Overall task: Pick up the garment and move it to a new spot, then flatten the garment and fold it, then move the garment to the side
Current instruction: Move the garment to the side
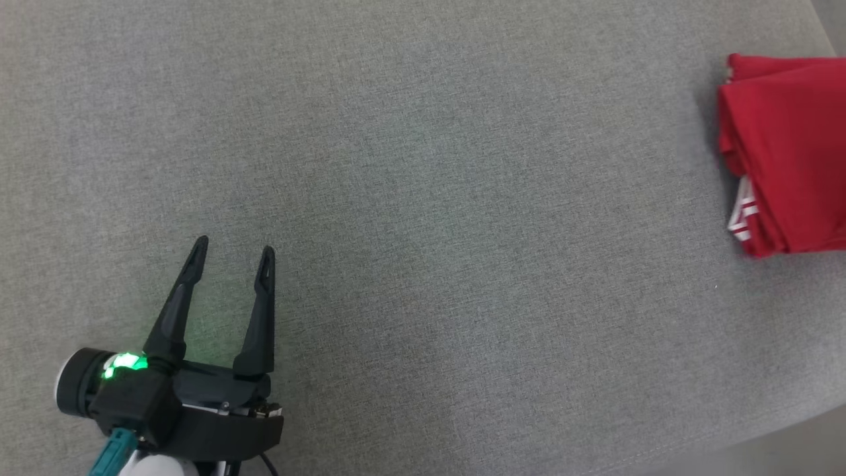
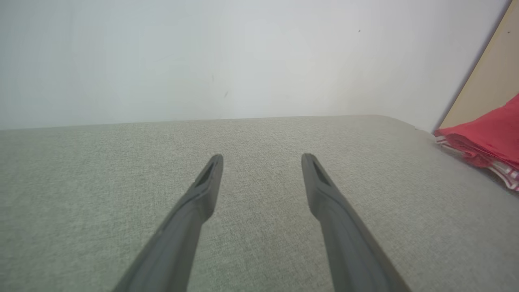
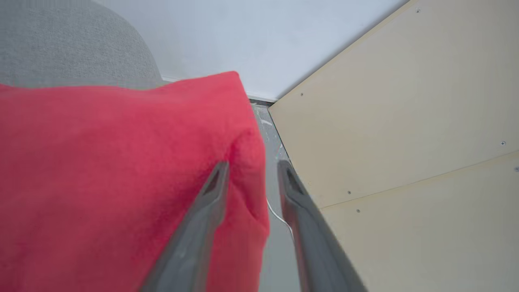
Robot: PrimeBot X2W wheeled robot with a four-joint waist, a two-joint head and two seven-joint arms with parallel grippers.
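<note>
Right wrist view: right hand [image 3: 253,165] partly open over garment [image 3: 101,170] edge.

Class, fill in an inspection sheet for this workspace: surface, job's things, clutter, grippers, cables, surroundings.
Surface: grey woven fabric cushion, flat, bare across the middle.
Job's things: red folded garment with white stripes, lying at the cushion's right edge.
Clutter: nothing seen.
Grippers: left gripper open over bare cushion, holding nothing; right gripper open, one finger over the garment's corner, the other beyond it.
Cables: thin dark lead below the left gripper's base.
Surroundings: white wall; beige screwed panels beside the cushion.
</note>
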